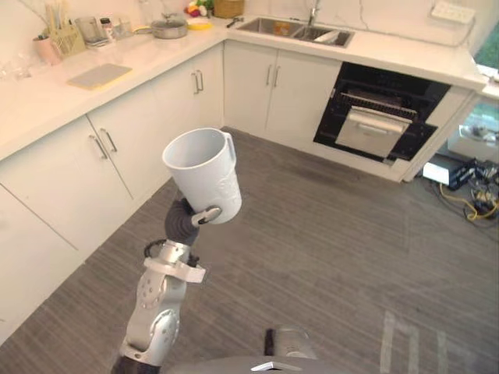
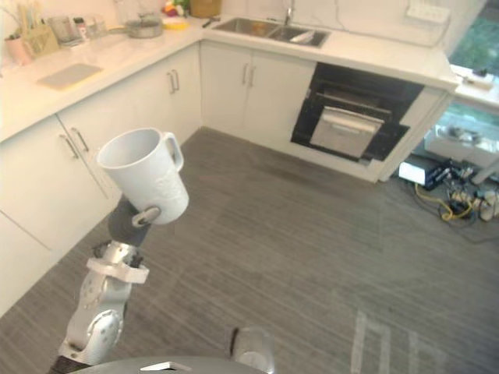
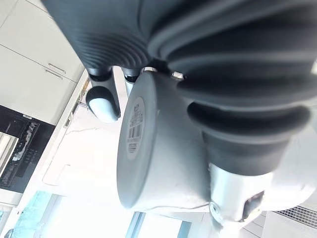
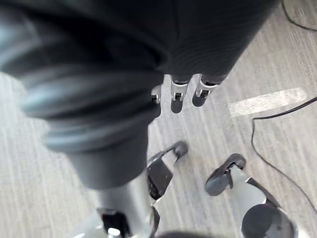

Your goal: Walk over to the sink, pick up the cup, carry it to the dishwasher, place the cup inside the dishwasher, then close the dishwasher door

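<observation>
Kitchen with a long white worktop (image 1: 405, 53), steel sink (image 1: 292, 29) and open black dishwasher (image 1: 382, 117). Well short of it, above grey plank floor (image 1: 327, 234): white handled plastic cup (image 1: 204, 175), upright, clamped in left hand (image 1: 184, 222). Right hand (image 4: 178, 89) over floor, wide open.

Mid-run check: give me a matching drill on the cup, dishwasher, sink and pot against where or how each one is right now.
Things:
1. cup
2. dishwasher
3. sink
4. pot

Places or states:
A. set into the counter at the back
B. standing open below the counter
C. sitting on the counter, left of the sink
D. held upright above the floor in the left hand

Pairs: 1-D, 2-B, 3-A, 4-C
</observation>
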